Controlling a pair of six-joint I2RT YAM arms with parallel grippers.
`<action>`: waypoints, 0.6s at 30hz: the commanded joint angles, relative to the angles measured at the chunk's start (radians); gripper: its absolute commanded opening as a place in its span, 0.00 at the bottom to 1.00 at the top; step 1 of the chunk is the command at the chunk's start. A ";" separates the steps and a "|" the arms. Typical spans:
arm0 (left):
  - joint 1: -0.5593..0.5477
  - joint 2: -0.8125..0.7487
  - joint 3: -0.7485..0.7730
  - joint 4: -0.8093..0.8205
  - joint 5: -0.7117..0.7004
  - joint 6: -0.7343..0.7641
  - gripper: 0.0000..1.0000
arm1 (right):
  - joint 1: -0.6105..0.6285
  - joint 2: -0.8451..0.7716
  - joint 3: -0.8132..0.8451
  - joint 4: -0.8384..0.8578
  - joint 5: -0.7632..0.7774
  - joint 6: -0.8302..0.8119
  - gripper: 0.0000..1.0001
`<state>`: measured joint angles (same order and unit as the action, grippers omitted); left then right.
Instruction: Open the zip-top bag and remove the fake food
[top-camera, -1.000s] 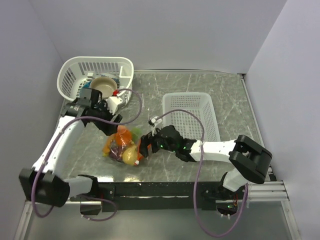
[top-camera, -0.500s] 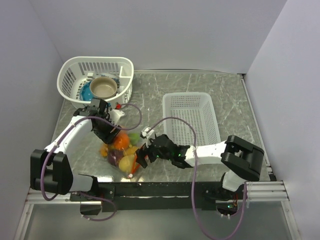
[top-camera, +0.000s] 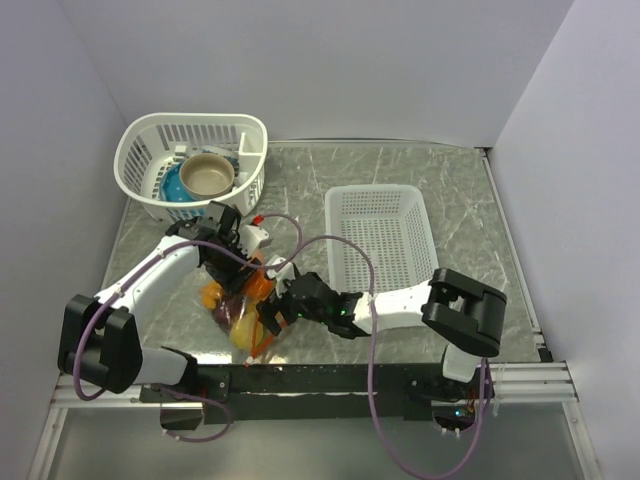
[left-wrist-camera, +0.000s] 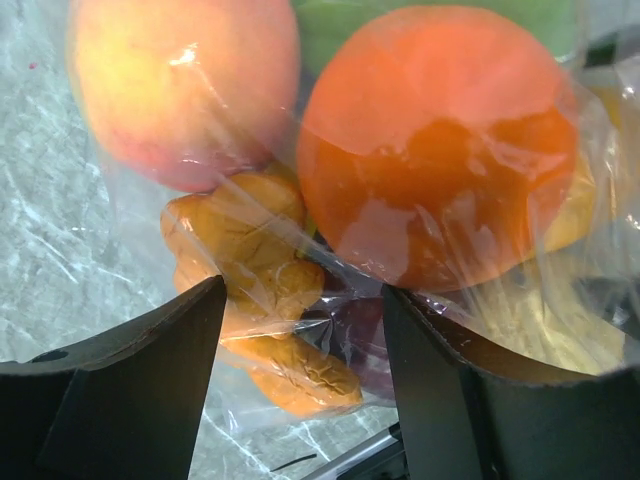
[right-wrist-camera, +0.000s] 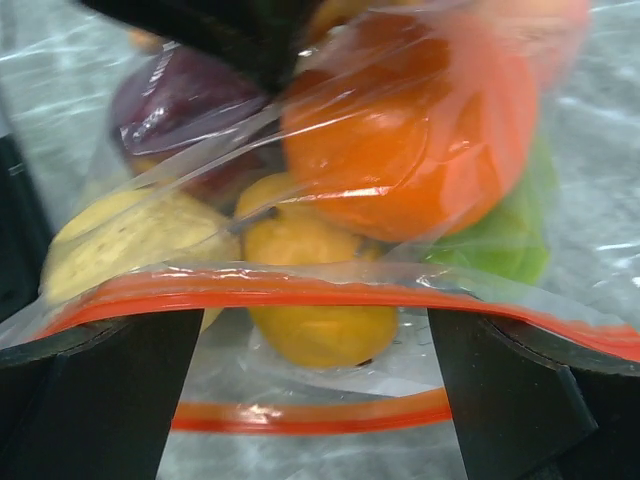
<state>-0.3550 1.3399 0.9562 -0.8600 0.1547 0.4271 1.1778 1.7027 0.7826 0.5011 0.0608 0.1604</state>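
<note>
OCCLUSION LOG | top view: left claw (top-camera: 238, 276) and right claw (top-camera: 271, 318) are covering part of the zip-top bag (top-camera: 226, 312) | left wrist view: frame edges are cropping the fake food (left-wrist-camera: 440, 150) | right wrist view: frame edges are cutting off the zip strip (right-wrist-camera: 300, 290)

Left fingers (left-wrist-camera: 130, 400) parted, right fingers (right-wrist-camera: 100, 400) spread wide

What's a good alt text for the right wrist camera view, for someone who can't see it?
A clear zip-top bag fills the frame, its orange-red zip strip running across between the dark fingers of the open right gripper. Inside is fake food: orange, yellow, purple and green pieces.
</note>
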 joint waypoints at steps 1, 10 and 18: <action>-0.012 -0.018 -0.001 -0.017 0.028 -0.002 0.69 | -0.006 0.090 0.073 -0.013 0.142 -0.036 1.00; -0.012 -0.039 -0.013 -0.027 0.002 0.013 0.67 | -0.006 0.181 0.115 -0.067 0.007 -0.004 0.95; 0.020 -0.071 0.042 -0.050 -0.038 0.024 0.67 | -0.004 0.068 -0.017 0.002 -0.003 0.002 0.47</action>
<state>-0.3534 1.3102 0.9527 -0.8722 0.1299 0.4278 1.1774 1.8523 0.8295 0.4911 0.0601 0.1493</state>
